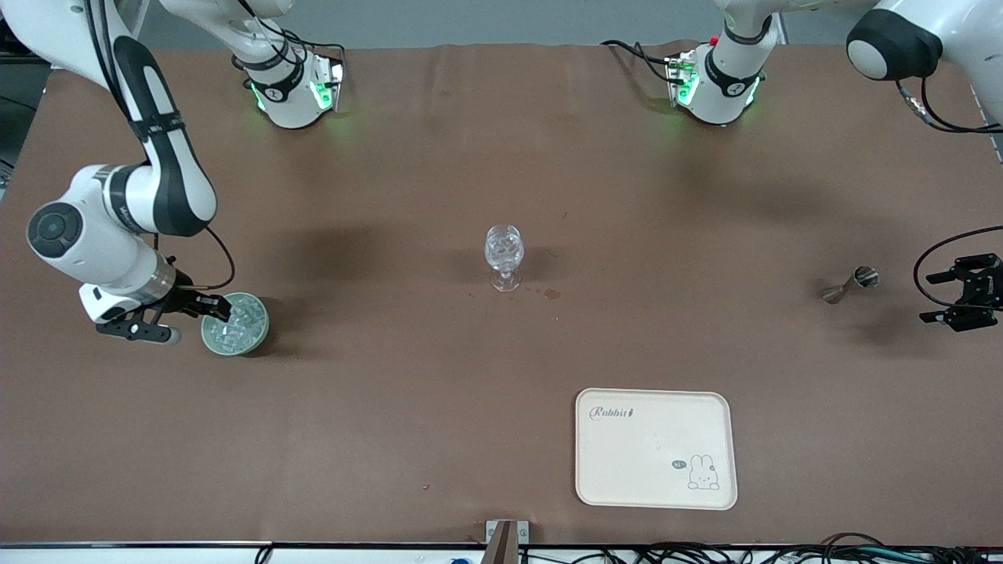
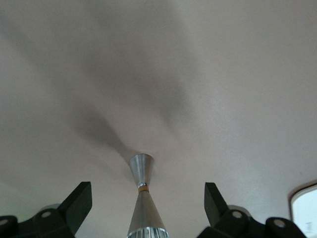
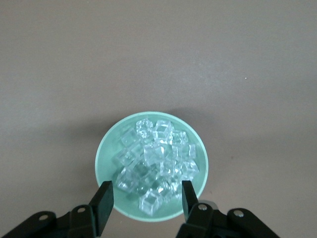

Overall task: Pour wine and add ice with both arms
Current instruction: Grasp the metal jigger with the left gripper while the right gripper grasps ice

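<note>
The right claw is above the green bowl of ice toward the right arm's end of the counter, fingers partly apart above the cubes near the rim; they pinch none yet. A clean lift probably needs one cube centred between the fingers. The left claw moves spread wide toward the steel jigger. The stemmed glass stands mid-counter.
</note>
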Available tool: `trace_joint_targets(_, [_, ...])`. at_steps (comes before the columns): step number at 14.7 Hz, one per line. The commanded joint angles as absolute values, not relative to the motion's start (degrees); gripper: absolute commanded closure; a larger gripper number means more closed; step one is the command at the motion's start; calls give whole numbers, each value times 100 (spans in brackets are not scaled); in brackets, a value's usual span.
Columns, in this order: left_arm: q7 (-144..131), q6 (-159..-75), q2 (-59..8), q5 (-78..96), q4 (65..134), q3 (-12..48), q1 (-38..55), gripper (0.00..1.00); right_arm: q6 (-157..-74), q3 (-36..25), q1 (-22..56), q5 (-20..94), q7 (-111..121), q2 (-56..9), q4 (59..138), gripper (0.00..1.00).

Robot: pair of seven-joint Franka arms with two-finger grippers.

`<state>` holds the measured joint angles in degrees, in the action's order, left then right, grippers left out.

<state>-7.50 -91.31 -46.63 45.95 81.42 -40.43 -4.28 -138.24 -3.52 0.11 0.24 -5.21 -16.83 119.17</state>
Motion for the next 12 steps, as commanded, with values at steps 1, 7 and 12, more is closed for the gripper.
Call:
trace_joint_targets(1, [-1080,-8659,-5053,5149,7797,-4087,-728,0,-14132,-360,9,18,-475,-1924,11979,44])
trace_joint_targets(7, [-2022,-8183,-5545,5678,7813,-4000,-966,0,-14572,-360,18,18,-475,-2223,12146,49])
trace_joint_targets(12, [-2031,-7473,-5992,6634,7840,-3885,-1265,0,-15205,-360,44,18,-492,-2320,12507,49])
